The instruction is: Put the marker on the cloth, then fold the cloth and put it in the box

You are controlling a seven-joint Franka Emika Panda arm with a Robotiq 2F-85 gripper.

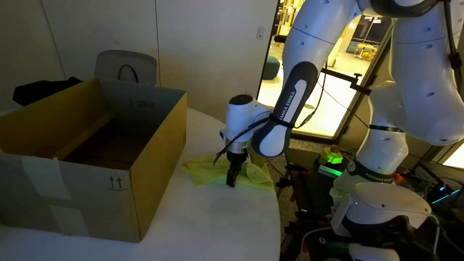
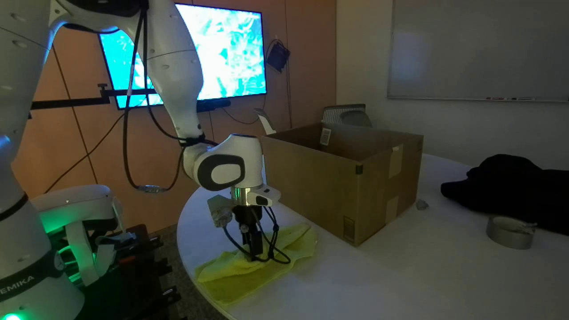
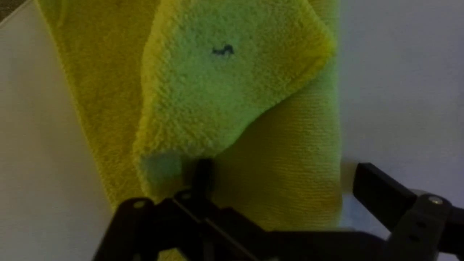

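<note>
The yellow-green cloth [image 1: 201,174] lies on the white table, partly folded over itself; it also shows in an exterior view [image 2: 295,244]. In the wrist view the cloth [image 3: 232,87] has a flap turned over, with a small dark mark on it. My gripper [image 3: 284,174] is open, pointing down, low at the cloth. One finger is over the cloth by the flap's edge; the other is beyond the cloth's edge. The gripper also shows in both exterior views [image 1: 231,181] [image 2: 254,254]. The large brown box [image 1: 161,170] [image 2: 311,186] stands open beside the cloth. The marker is hidden or out of view.
The white table [image 1: 217,224] has a curved edge close to the cloth. A grey tape roll [image 2: 510,233] and a black fabric heap [image 2: 511,186] lie beyond the box. A grey chair [image 1: 127,65] stands behind. Cables hang around the gripper.
</note>
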